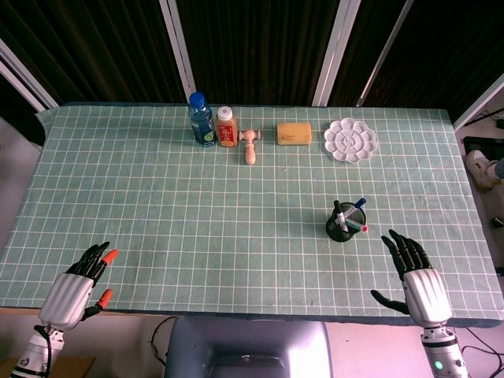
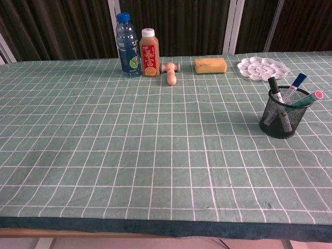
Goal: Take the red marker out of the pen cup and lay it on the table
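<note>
Both hands, left hand and right hand, are hovering open-fingered above the table's near edge; the red marker is leaning in the pen cup.

Far edge: water bottle; juice bottle; wooden mallet; sponge; palette.

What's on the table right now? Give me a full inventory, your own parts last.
table: one, green grid cloth, fills both views
water bottle: one, clear, blue cap, far edge, leftmost in the row
juice bottle: one, orange, white cap, just right of the water bottle
wooden mallet: one, tan, far edge, lying down
sponge: one, yellow, far edge
paint palette: one, white, far right
pen cup: one, black mesh, right side, upright
markers: three in the cup, tips black, blue and red
left hand: near left corner, holding nothing
right hand: near right, open, apart from the cup
</note>
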You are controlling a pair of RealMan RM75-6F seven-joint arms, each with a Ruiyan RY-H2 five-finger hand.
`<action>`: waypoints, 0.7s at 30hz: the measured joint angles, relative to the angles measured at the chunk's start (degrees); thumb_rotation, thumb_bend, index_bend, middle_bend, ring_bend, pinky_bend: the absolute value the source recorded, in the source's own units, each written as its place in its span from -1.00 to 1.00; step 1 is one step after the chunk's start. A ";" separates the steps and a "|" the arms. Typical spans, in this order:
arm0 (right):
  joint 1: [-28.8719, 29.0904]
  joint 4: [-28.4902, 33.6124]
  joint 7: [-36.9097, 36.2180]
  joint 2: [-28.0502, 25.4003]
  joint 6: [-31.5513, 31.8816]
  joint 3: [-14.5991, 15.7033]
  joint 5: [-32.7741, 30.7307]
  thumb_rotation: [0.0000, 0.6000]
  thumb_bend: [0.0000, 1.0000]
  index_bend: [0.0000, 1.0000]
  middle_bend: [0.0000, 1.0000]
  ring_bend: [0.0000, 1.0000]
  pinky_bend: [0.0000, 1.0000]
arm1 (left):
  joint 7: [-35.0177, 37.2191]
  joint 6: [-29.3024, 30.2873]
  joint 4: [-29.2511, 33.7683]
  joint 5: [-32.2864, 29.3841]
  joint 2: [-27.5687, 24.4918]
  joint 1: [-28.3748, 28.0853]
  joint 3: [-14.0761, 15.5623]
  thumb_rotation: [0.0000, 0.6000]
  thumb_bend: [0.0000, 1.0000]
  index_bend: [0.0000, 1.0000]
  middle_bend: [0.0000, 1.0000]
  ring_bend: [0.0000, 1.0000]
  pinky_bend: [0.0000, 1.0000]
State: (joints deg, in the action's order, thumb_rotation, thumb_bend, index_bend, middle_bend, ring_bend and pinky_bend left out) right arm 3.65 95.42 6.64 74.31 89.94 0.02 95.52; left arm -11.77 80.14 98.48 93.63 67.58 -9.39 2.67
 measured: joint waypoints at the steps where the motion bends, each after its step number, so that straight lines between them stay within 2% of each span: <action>1: 0.06 -0.15 -0.08 0.07 -0.10 -0.03 0.01 1.00 -0.76 -0.97 -0.73 -0.76 -0.56 | -0.04 -0.09 0.00 -0.02 0.03 -0.04 0.01 1.00 -0.22 -0.78 -1.00 -0.92 -0.30; 13: 0.66 -0.01 -0.30 0.07 -1.37 -0.81 -1.01 1.00 -0.76 -0.96 -0.72 -0.76 -0.56 | 0.30 -0.69 0.20 -0.80 -0.23 -0.21 -0.03 1.00 -0.22 -0.78 -1.00 -0.92 -0.30; 21: 1.25 1.28 0.68 -1.31 -1.71 -3.05 -3.55 1.00 -0.76 -0.88 -0.72 -0.74 -0.56 | 0.53 -0.34 0.47 -1.20 -0.55 0.05 -0.12 1.00 -0.22 -0.78 -1.00 -0.92 -0.30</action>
State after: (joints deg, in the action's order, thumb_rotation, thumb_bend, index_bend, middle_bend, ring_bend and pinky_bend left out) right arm 4.90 96.70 7.32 72.99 88.23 -3.02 91.98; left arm -11.24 79.81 98.95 92.43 67.03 -9.34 2.55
